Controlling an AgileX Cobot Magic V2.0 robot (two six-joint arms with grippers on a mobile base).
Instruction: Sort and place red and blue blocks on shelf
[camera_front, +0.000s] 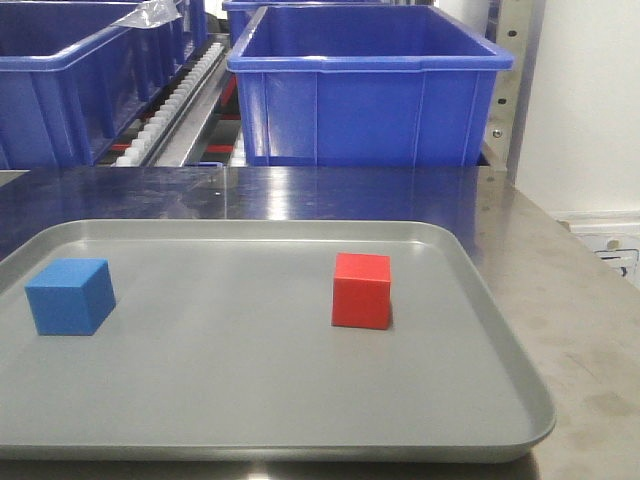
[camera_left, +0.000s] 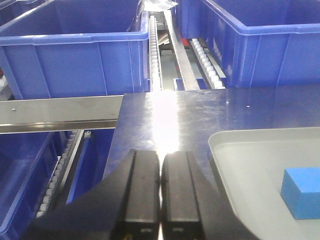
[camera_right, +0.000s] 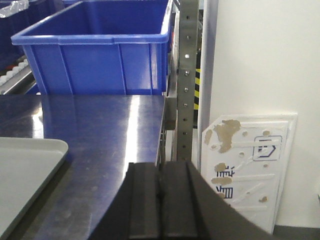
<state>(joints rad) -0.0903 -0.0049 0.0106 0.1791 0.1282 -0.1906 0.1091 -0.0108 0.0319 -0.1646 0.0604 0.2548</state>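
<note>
Two blocks on the grey tray, both grippers empty.
The blue block sits near the tray's left edge, the red block right of centre; the left gripper and right gripper are pinched closed, holding nothing.

Well apart on the shallow grey tray: bright blue cube near the left rim, bright red cube right of centre, with bare tray floor between and in front of both. Open from above around each cube. Low raised rim all round the tray. Beyond it, a strip of steel worktop, then walled off at the back by large blue plastic crates on the stainless-steel shelf. Between the crates, only a narrow lane of white roller track. Hemmed on the right by a perforated steel upright and white wall.
</note>
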